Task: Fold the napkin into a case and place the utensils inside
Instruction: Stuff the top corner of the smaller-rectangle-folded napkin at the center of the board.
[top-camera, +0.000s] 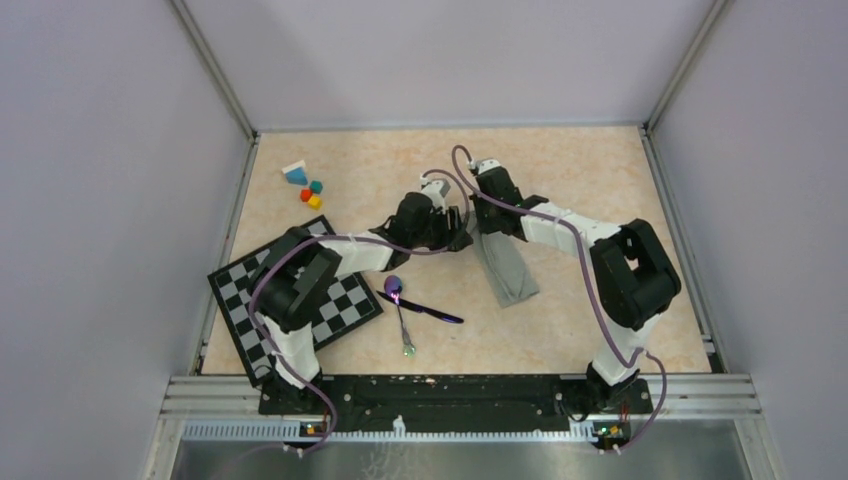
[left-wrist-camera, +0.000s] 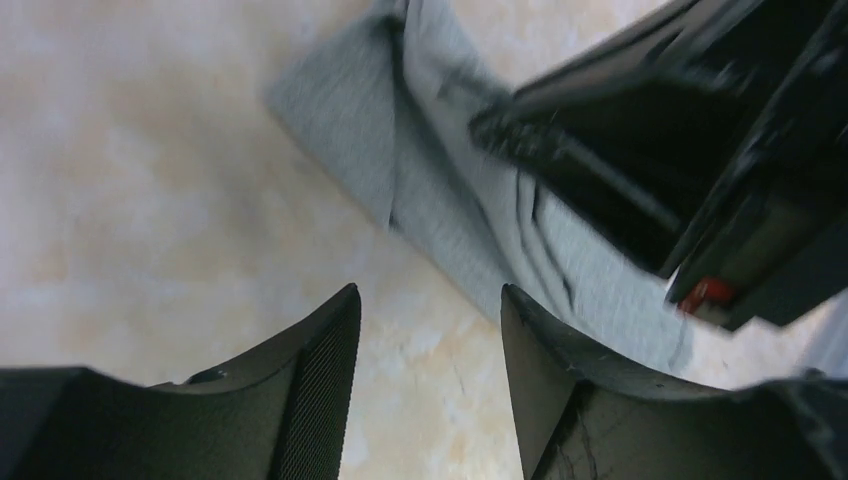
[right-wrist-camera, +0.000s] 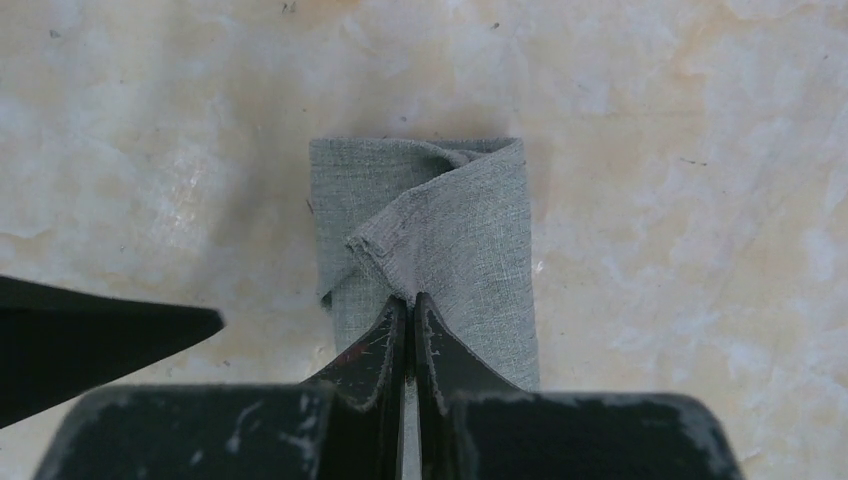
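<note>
The grey-green napkin lies folded into a narrow strip, the case, on the table right of centre. My right gripper is shut on a folded flap at the far end of the napkin. My left gripper is open and empty, just beside the cloth with bare table between its fingers; in the top view it sits close to the right gripper. The purple spoon and the dark straight piece lie crossed on the table near the front, outside the cloth.
A black-and-white checkered board lies at the left under the left arm. Small coloured blocks sit at the back left. Metal rails and walls bound the table on all sides.
</note>
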